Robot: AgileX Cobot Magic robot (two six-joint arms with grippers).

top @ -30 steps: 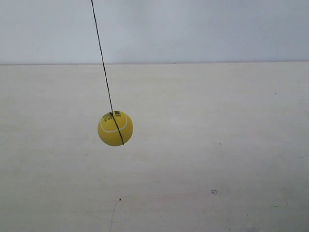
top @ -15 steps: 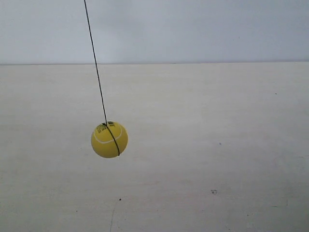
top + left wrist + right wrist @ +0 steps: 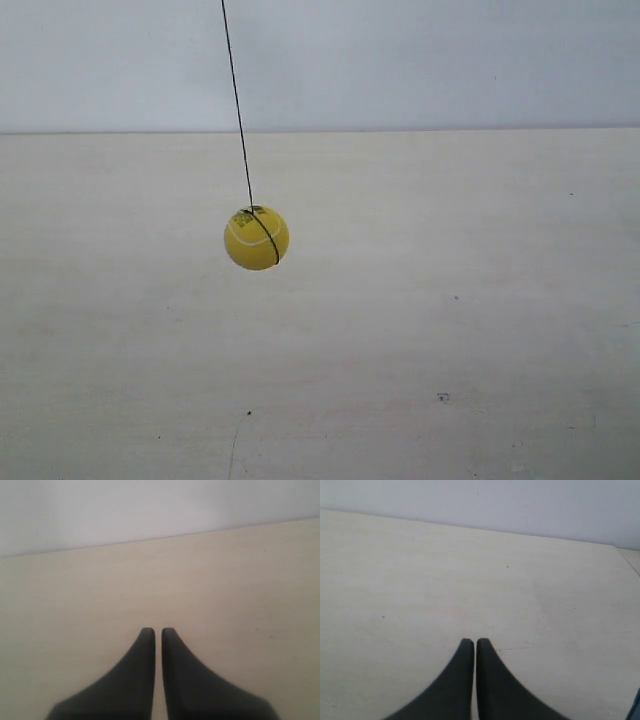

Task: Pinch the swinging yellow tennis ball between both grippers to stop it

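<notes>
Hanging on a thin black string, yellow ball floats above counter. L gripper fingers together; R gripper fingers together too, counter stretching ahead of both.

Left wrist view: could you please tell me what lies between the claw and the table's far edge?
Only bare tabletop lies between the left claw and the far edge, as the left wrist view shows.

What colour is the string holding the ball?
Black. The string shows best in the exterior view, running up from the yellow ball.
</notes>
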